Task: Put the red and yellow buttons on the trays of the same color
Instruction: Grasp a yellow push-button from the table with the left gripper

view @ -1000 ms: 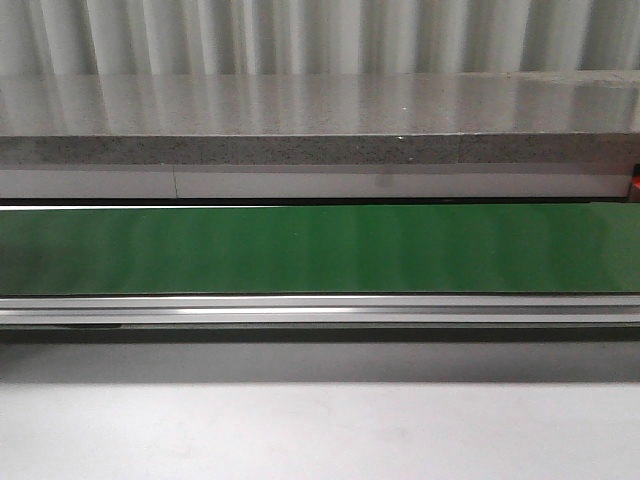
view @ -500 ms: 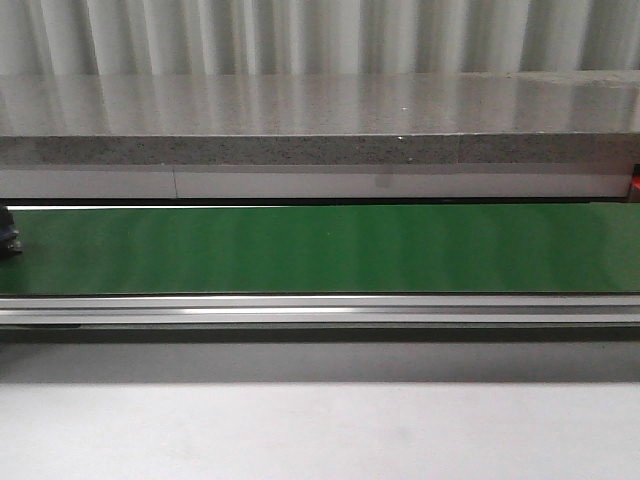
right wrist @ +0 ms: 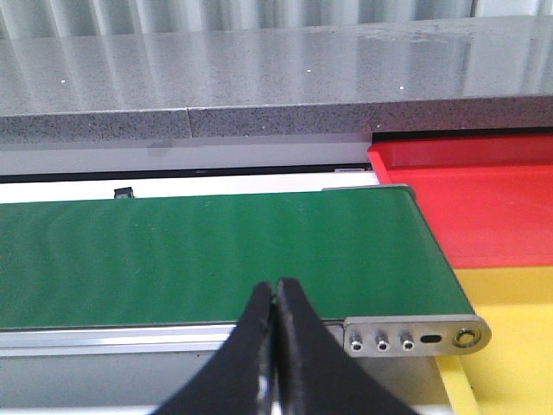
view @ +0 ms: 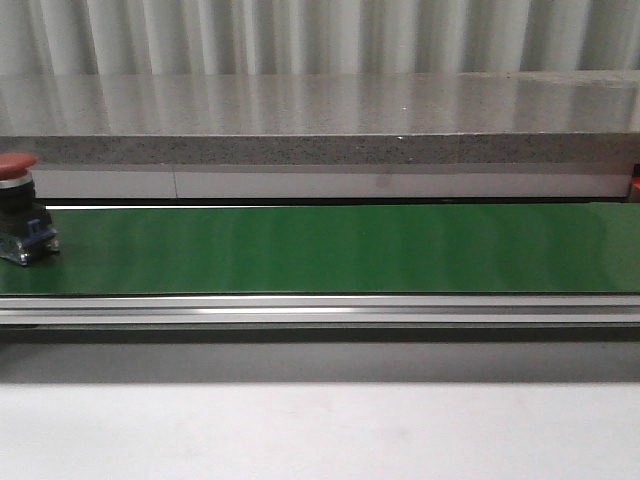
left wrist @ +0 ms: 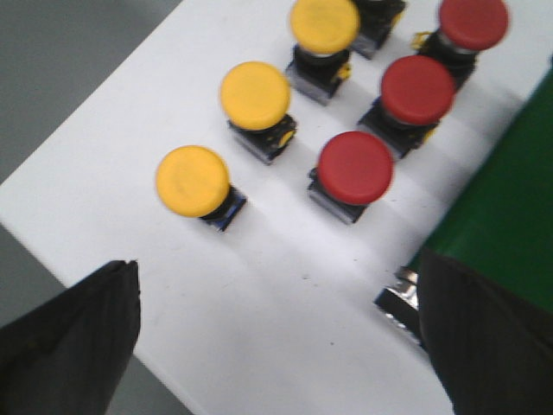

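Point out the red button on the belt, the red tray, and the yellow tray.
red button (view: 16, 163): front view, on its red cap.
red tray (right wrist: 484, 207): right wrist view, on its bare floor.
yellow tray (right wrist: 510, 363): right wrist view, on its bare floor.

A long green conveyor belt (view: 330, 248) ran across the front view from side to side. Its near edge sat in a shiny silver metal rail (view: 320, 310). Behind the belt stood a grey speckled stone ledge (view: 320, 150) with a smooth, glossy top. Behind that was a wall of pale ribbed metal sheet (view: 320, 35). In front of the belt lay a flat, light grey bench (view: 320, 430).

In the right wrist view, the belt ended at a rounded silver end plate (right wrist: 415, 337) with three small screws and a slot in it.

In the left wrist view, a white board (left wrist: 294, 285) lay beside the green belt, with a darker grey floor (left wrist: 60, 78) past its edge.
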